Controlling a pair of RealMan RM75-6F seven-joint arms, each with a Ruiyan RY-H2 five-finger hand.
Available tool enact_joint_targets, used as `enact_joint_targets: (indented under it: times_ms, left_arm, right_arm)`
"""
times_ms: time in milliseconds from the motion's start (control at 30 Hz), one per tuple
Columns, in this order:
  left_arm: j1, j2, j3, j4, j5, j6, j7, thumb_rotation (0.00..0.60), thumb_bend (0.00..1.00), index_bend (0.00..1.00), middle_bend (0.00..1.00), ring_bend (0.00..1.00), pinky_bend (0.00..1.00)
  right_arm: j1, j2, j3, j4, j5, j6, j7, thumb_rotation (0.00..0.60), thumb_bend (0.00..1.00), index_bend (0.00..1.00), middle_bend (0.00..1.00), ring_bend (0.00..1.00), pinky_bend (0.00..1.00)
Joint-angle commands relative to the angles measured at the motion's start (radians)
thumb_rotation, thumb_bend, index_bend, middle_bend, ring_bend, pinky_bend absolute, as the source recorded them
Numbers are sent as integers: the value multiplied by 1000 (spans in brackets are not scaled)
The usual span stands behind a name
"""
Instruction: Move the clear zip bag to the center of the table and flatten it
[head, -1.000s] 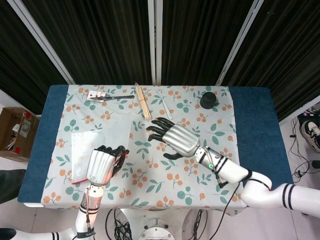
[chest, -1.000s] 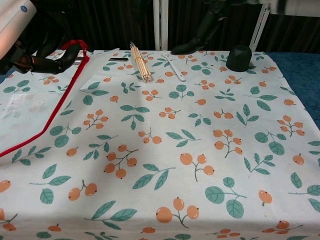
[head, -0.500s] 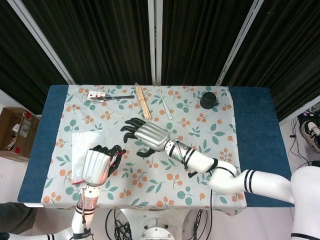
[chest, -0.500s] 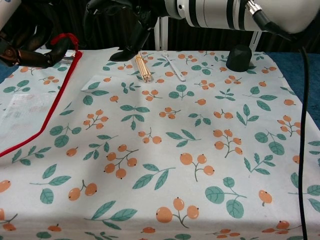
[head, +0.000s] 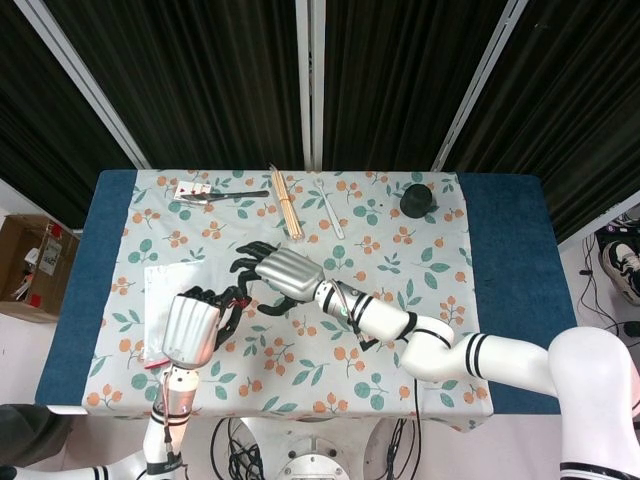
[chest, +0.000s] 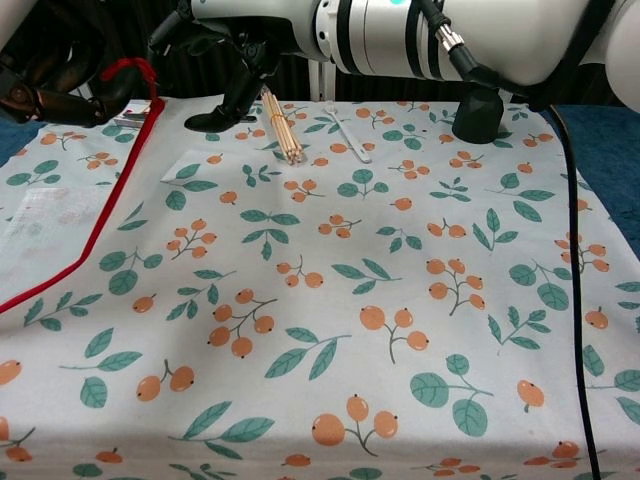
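The clear zip bag (head: 163, 290) with a red zip edge (chest: 95, 230) lies at the table's left side. My left hand (head: 192, 325) grips that red edge and holds its corner lifted off the cloth; in the chest view the left hand (chest: 50, 92) is at the top left. My right hand (head: 275, 275) hangs just to the right of it with fingers spread and nothing in them. Its dark fingertips (chest: 228, 105) come down near the bag's raised corner. Whether they touch the bag, I cannot tell.
Bamboo skewers (head: 288, 205), a black-handled knife (head: 215, 198), a white utensil (head: 333, 215), a playing card (head: 190, 188) and a black object (head: 418, 200) lie along the far edge. A cardboard box (head: 30, 265) stands on the floor to the left.
My right hand has swept left from the table's middle to just beside the left hand and the bag's corner. The left hand still holds the red edge, shifted slightly.
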Motion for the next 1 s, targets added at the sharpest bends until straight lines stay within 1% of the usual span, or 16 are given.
enact_joint_targets:
  times_ms: [33, 133, 200, 267, 333, 567, 833, 1000]
  left_arm:
    - [3, 0, -3, 1, -3, 0, -3, 600, 485, 705, 886, 849, 801]
    - [11, 1, -8, 3, -8, 5, -11, 600, 486, 705, 884, 848, 801]
    - [19, 2, -8, 5, -11, 10, -16, 600, 486, 705, 884, 848, 801]
    - [26, 3, -7, 8, -14, 14, -21, 600, 486, 706, 883, 847, 801]
    - [32, 2, -4, 11, -16, 15, -28, 600, 487, 707, 882, 847, 801]
    - [49, -2, 5, 25, -28, 10, -52, 600, 490, 709, 882, 846, 801]
    - [61, -8, 19, 48, -54, -18, -74, 600, 490, 709, 881, 846, 800]
    - [69, -8, 25, 82, -88, -48, -86, 600, 491, 710, 880, 845, 799]
  right_arm:
    - [13, -24, 2, 29, 4, 11, 15, 600, 331, 577, 238, 8, 7]
    - [21, -50, 13, 55, 17, 31, 26, 600, 416, 712, 315, 56, 31]
    - [26, -62, 19, 69, 25, 41, 30, 600, 459, 776, 355, 80, 43]
    - [29, -67, 25, 72, 34, 47, 42, 600, 476, 847, 392, 100, 50]
    - [32, -67, 29, 73, 40, 50, 48, 600, 477, 881, 410, 109, 51]
    - [32, -53, 42, 64, 66, 66, 45, 600, 477, 918, 426, 112, 52]
    - [16, -21, 49, 32, 92, 91, 22, 600, 477, 922, 430, 112, 52]
    - [-1, -1, 47, 9, 100, 113, 13, 600, 477, 923, 431, 112, 52]
